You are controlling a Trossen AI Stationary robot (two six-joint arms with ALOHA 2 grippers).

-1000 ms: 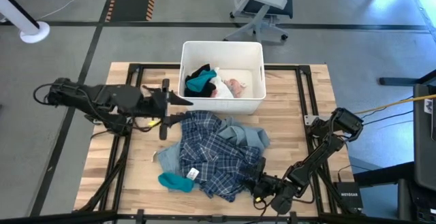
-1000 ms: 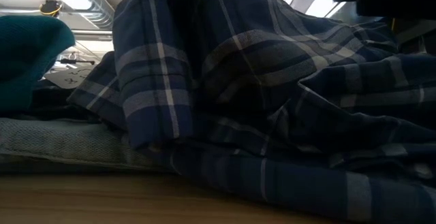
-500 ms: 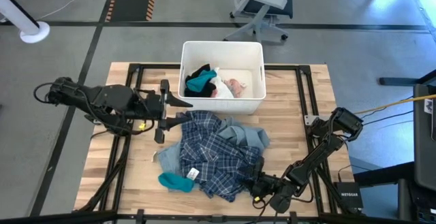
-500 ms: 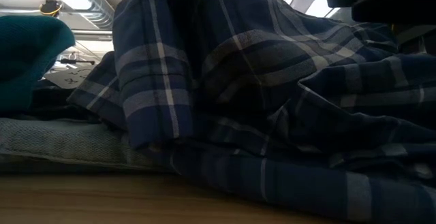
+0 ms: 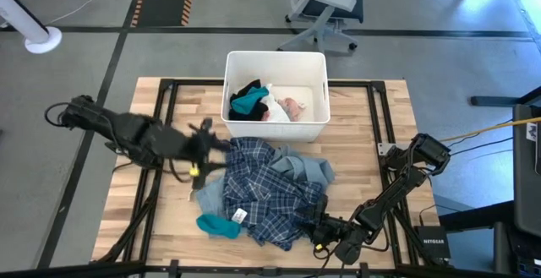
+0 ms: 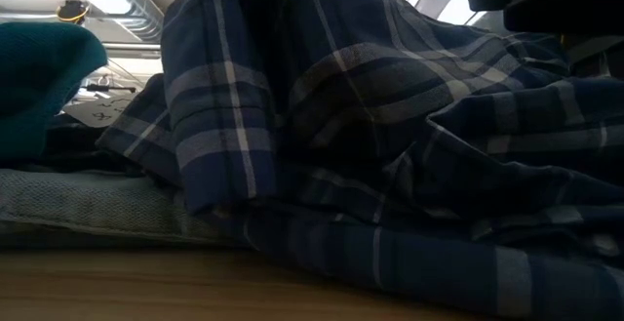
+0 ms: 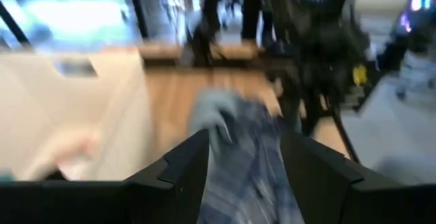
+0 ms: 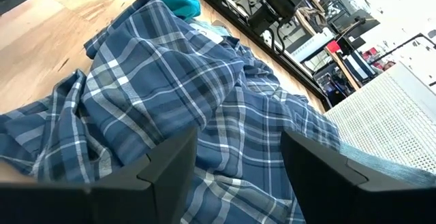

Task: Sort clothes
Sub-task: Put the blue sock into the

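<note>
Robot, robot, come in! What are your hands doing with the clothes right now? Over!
Left tool open, empty, at the pile's left edge. Right tool open, low by the plaid shirt. Some clothes already in the white bin. Nothing in the way.

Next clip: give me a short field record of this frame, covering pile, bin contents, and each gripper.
pile: plaid shirt heaped mid-table over light denim; teal piece at the pile's near-left edge
bin: white bin behind the pile, holding teal, black, white and pink pieces
left gripper: open, empty, at the pile's left edge
right gripper: open, empty, at the pile's near-right edge
</note>
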